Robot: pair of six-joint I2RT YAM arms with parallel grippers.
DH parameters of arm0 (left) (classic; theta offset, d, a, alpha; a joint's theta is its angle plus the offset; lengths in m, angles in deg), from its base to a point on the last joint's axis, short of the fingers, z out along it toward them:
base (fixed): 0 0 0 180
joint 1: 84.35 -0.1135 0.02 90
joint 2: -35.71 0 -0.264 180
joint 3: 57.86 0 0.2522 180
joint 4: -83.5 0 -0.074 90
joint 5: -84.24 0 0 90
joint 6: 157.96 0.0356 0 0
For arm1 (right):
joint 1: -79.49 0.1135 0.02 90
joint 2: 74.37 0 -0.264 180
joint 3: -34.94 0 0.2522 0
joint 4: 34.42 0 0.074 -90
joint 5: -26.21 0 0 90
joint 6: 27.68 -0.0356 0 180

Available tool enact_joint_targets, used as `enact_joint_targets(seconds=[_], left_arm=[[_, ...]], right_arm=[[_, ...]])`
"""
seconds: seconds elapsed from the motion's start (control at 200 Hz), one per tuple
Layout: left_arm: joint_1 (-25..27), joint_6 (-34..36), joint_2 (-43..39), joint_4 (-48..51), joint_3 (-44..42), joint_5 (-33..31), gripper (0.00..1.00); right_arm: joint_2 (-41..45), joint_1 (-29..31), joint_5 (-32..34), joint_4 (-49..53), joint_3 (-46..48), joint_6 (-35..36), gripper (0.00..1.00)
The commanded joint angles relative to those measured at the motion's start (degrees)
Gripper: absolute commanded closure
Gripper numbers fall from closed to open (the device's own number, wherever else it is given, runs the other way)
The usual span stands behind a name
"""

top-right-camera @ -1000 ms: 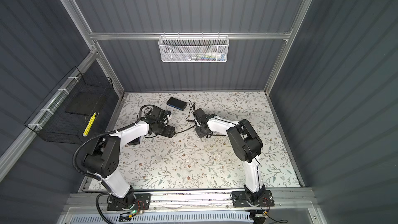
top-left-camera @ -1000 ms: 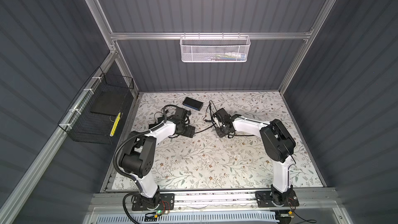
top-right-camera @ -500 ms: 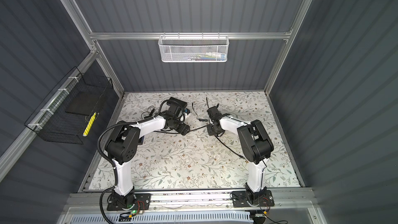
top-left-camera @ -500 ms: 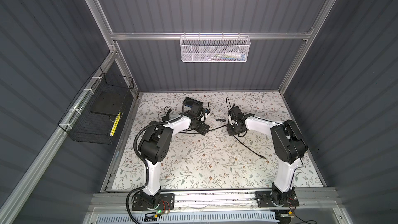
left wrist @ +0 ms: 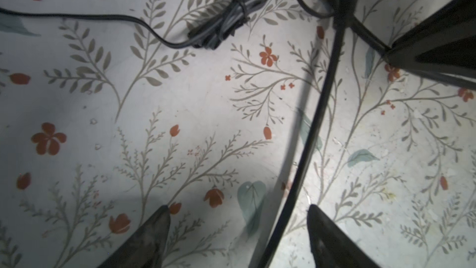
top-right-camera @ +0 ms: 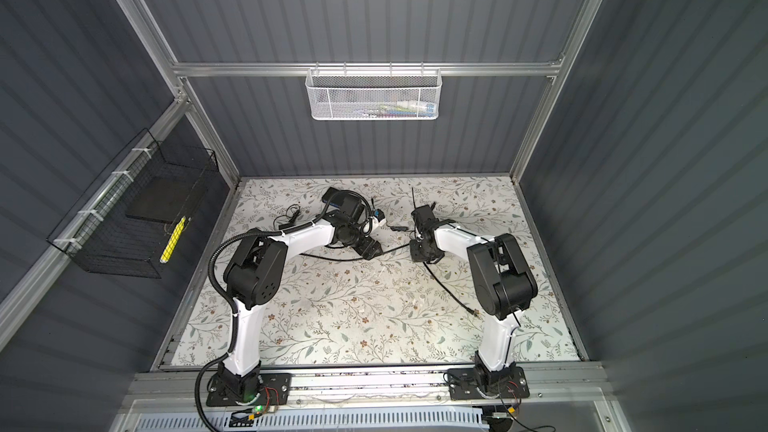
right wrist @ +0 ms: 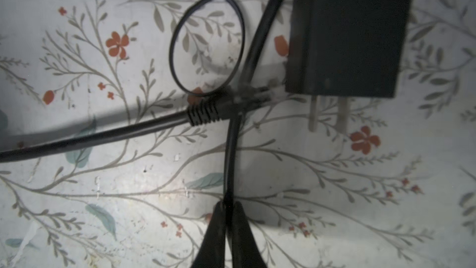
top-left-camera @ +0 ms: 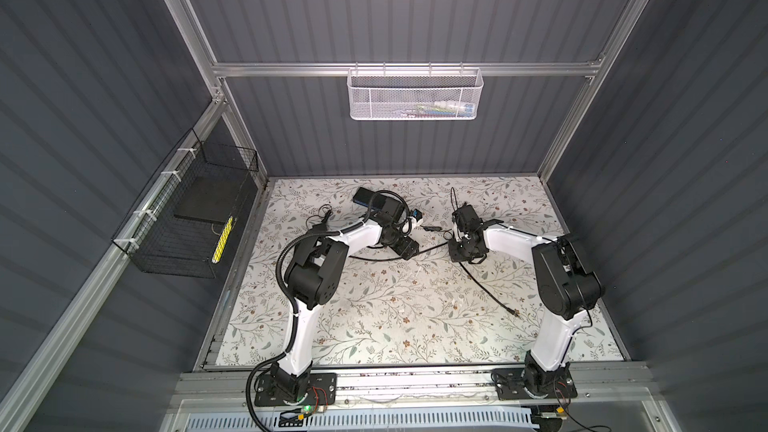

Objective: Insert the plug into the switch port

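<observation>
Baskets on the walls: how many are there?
2. A white mesh basket hangs high at the back; a black wire basket hangs at the left side. Both top views show them; none appears hidden.

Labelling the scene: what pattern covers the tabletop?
Tabletop: white, grey leafy sprigs, red flowers; clearest in left wrist view.

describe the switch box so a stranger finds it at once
On the floral table mat, look near the back edge, behind the left arm's wrist. The switch box lies flat there, partly hidden by the arm. Unlike the black cables nearby, it is a rectangular box with one long blue side.
</observation>
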Motion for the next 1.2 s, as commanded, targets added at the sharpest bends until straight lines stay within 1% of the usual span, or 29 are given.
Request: enact_joint_targets(seconds=[0.0,0.07,0.095,0.2,0.33,0.41,0.425,0.465,0.565,0.67,0.886,1.016,1.046,1.071,1.196], left_arm=[[1.4,2.3,0.4,1.9,0.1,2.8,0.16],[2.0,3.1,1.2,3.2,1.2,2.8,0.16],[2.3,3.1,1.4,3.2,1.3,4.5,0.16],[2.9,2.9,1.8,2.9,1.4,4.5,0.17],[2.9,2.4,2.4,3.4,1.7,4.3,0.20],[2.9,1.9,2.7,3.7,1.5,3.7,0.24],[2.9,1.9,2.7,4.0,1.6,2.0,0.25],[2.9,1.7,2.7,4.0,1.3,0.6,0.27],[2.7,0.1,2.7,3.5,0.2,-2.8,0.34],[2.0,-2.4,3.2,3.7,-0.1,-6.5,0.43],[-0.9,-7.6,1.8,3.2,-3.3,-11.0,0.59],[-2.0,-9.1,-0.1,2.2,-6.1,-11.8,0.66],[-2.1,-9.1,-0.4,2.2,-6.1,-11.7,0.68],[-2.1,-9.2,-0.7,1.9,-8.5,-11.7,0.70],[-2.1,-9.7,-1.1,2.5,-9.9,-11.8,0.78]], right_arm=[[0.5,-1.3,-0.6,1.8,0.3,-2.1,0.90],[0.0,-2.2,-0.9,2.3,0.0,-2.6,0.90],[0.0,-2.4,-0.7,2.4,0.0,-2.7,0.90],[0.5,-3.7,-1.7,2.4,0.2,-3.5,0.90],[1.0,-5.3,-0.1,3.9,-0.2,-4.8,0.89],[2.0,-6.1,-0.5,4.1,0.3,-5.0,0.88],[2.1,-6.1,-0.5,4.2,0.3,-4.9,0.88],[2.6,-6.1,-0.5,4.4,0.4,-4.9,0.88],[3.8,-6.1,-0.2,5.2,0.8,-4.9,0.85],[5.1,-6.1,0.5,5.9,1.5,-4.7,0.80],[8.0,-6.1,1.6,7.2,3.0,-5.1,0.68],[10.3,-6.1,2.5,8.4,2.2,-4.7,0.62],[11.0,-6.1,2.9,8.5,1.9,-4.5,0.61],[11.6,-6.1,3.1,8.7,1.7,-4.4,0.61],[14.3,-6.1,4.0,9.4,0.7,-3.9,0.60]])
